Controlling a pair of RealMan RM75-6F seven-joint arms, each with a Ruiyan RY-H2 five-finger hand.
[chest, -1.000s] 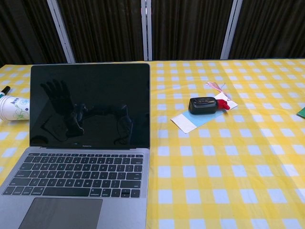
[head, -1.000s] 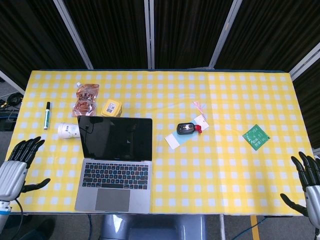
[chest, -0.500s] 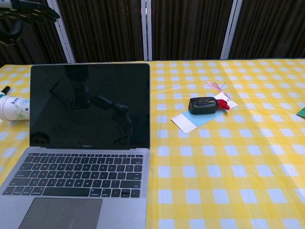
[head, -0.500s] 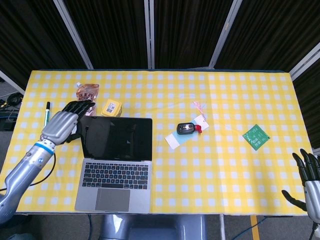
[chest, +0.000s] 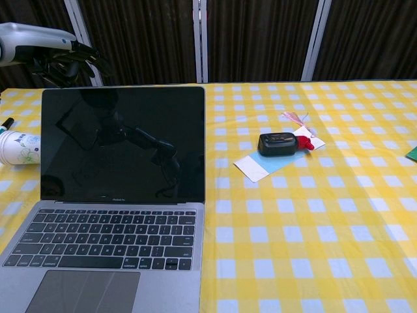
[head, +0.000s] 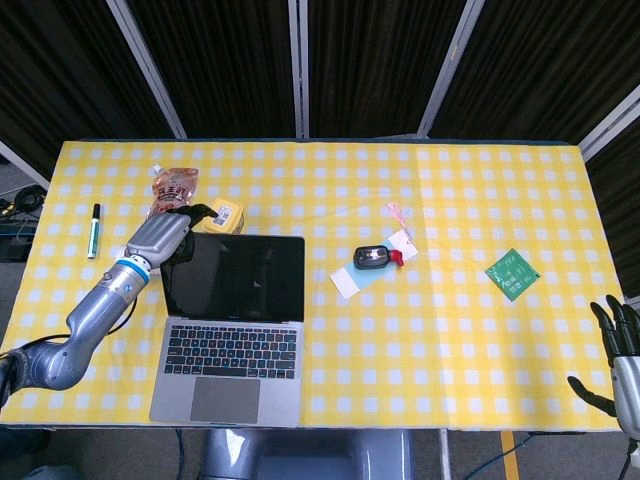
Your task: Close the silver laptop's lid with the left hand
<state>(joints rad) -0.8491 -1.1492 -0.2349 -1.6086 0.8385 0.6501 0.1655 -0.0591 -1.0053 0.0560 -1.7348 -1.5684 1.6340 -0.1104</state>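
one slim silver laptop [head: 232, 330], glossy black screen upright, metallic left hand [head: 163, 236] behind

Snack pouch [head: 172, 198] and yellow tub [head: 222, 214] just behind laptop lid [head: 234, 277] — paper cup [chest: 18, 148] beside.

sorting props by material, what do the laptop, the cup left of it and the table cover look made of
Laptop: likely brushed aluminium, matte silver-grey body; glossy glass-like screen showing reflections.
Cup: probably paper, matte white with a printed green pattern, lying on its side.
Table cover: yellow-white checked fabric or vinyl; hard to tell which.
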